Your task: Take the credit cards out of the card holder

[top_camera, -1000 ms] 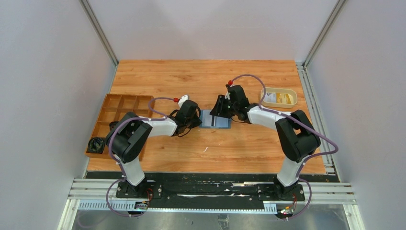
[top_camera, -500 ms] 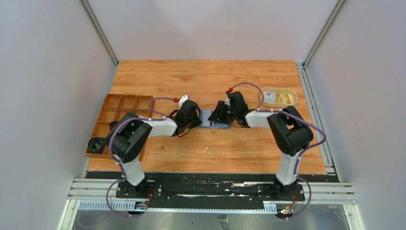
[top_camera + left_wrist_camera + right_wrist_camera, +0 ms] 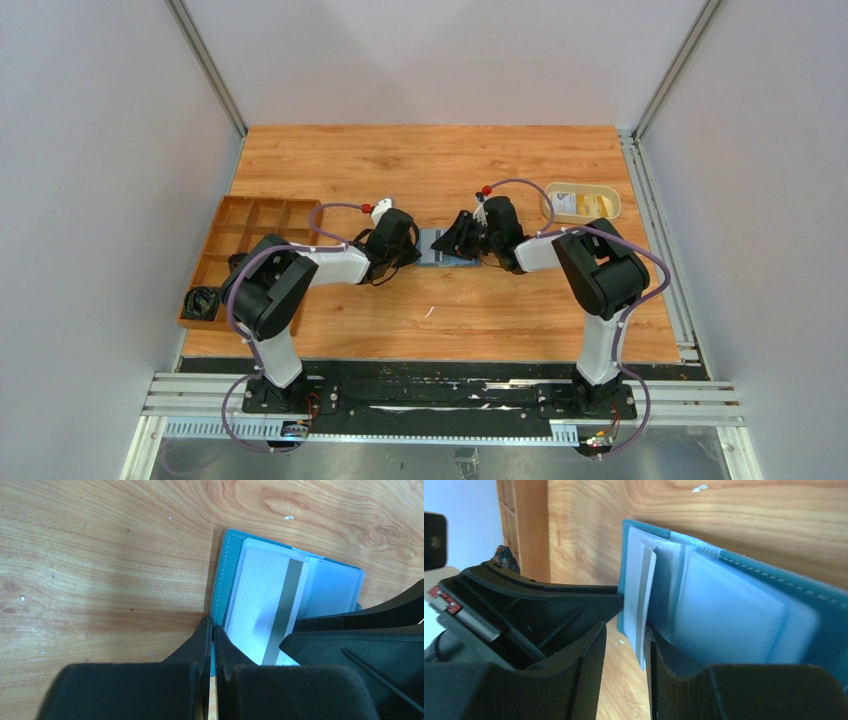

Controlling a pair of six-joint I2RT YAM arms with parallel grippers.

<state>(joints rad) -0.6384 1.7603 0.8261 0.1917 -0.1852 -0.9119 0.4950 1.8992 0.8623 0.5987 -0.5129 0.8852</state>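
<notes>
The blue card holder [image 3: 441, 248] lies open mid-table between both grippers. My left gripper [image 3: 212, 628] is shut on the left edge of its blue cover [image 3: 223, 575], pinning it down. A white credit card [image 3: 263, 605] with a grey stripe sticks out of a clear pocket. In the right wrist view that card [image 3: 640, 600] stands on edge between the jaws of my right gripper [image 3: 626, 630]. The card lies close to the right finger, with a gap to the left one, so this gripper is open. Clear sleeves [image 3: 729, 610] fill the rest of the holder.
A brown wooden compartment tray [image 3: 250, 238] sits at the left edge with a black item [image 3: 200, 301] in its near cell. A cream oval dish [image 3: 582, 203] at back right holds a whitish card and a yellow card.
My right gripper has moved left and down onto the card holder, and its jaws have narrowed around the card's edge. The left gripper has stayed put, shut on the cover.
</notes>
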